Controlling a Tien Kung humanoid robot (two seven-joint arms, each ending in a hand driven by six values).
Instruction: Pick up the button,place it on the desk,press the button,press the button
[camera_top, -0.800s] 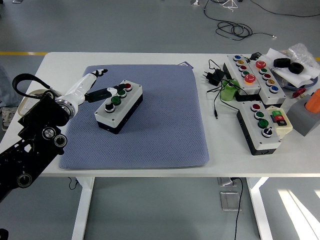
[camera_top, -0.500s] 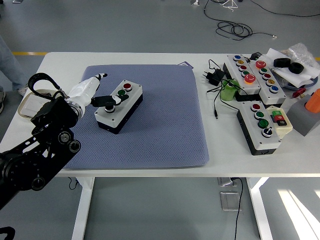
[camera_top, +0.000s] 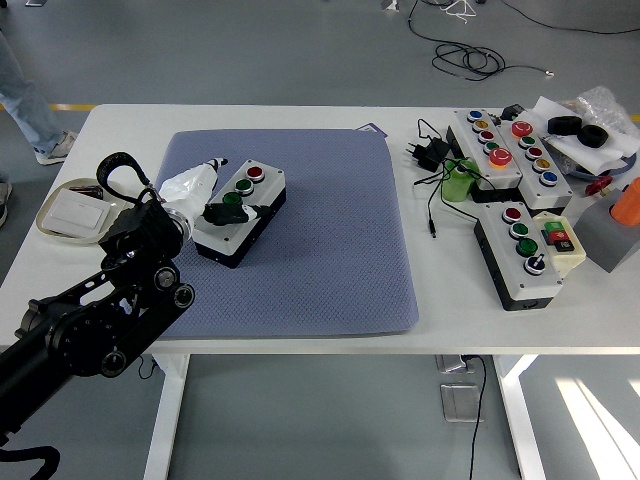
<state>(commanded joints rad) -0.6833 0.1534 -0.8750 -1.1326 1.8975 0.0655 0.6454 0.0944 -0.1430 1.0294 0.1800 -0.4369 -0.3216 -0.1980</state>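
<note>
Under my left fingertips: button box (camera_top: 241, 214) on the blue mat (camera_top: 330, 240), just right of my wrist | my left hand (camera_top: 205, 195): fingers spread wide open, one dark finger stretched over its near end, gripping nothing | left of my arm: tray (camera_top: 60, 222) on the white table (camera_top: 300, 118) | far right of my hand: other button boxes (camera_top: 510, 190).

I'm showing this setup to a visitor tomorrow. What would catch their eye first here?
Probably the big black left arm reaching in from the lower left, its hand over the three-button box on the blue-grey mat. Next, the clutter on the table's right side: more button boxes, a black plug adapter with its cable, and a green roll.
</note>
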